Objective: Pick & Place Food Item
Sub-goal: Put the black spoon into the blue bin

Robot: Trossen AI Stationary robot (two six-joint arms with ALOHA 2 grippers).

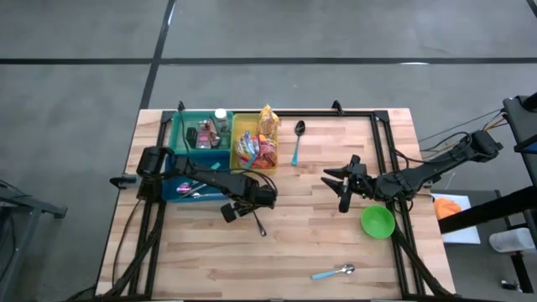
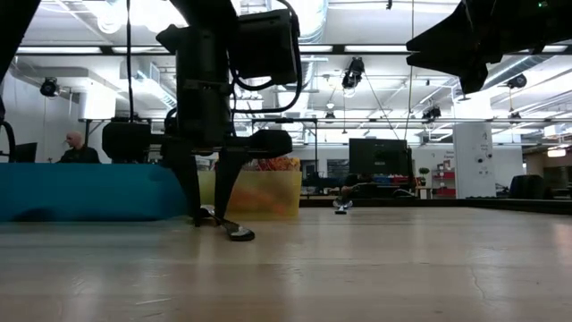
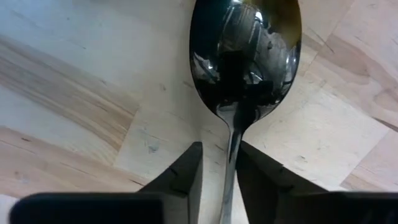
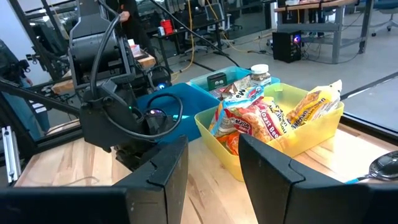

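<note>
Yellow bin (image 1: 243, 127) at the far side of the wooden counter (image 1: 294, 243), packed with food packets (image 1: 262, 149): bright snack bags, one tall yellow bag standing at the far corner. In the right wrist view the same packets (image 4: 261, 118) stand crowded and upright in the bin (image 4: 298, 146). Teal bin (image 1: 186, 143) touching it on the left arm's side, holding a white-capped jar (image 1: 221, 117) and dark items.

Dark spoon (image 1: 260, 225) lies flat on the counter just near of the bins. Left end effector (image 1: 252, 204) is down at it. Left wrist view: glossy black spoon bowl (image 3: 245, 56) ahead, thin handle running back between the two fingers (image 3: 186, 177), which stand close on either side; a narrow gap shows on one side at least, so cannot tell if the grip is made. Low view shows the spoon (image 2: 234, 231) on the wood with the left end effector (image 2: 210, 210) planted over its handle end.

Right end effector (image 1: 340, 186) hovers above mid-counter, well apart from the bins, fingers (image 4: 168, 168) parted with nothing between them.

Other items: blue-handled black spoon (image 1: 297, 141) just beside the yellow bin; green bowl (image 1: 377, 221) near the right arm; blue-handled metal spoon (image 1: 334, 272) near the front edge. A person (image 2: 76, 148) sits in the room beyond.
</note>
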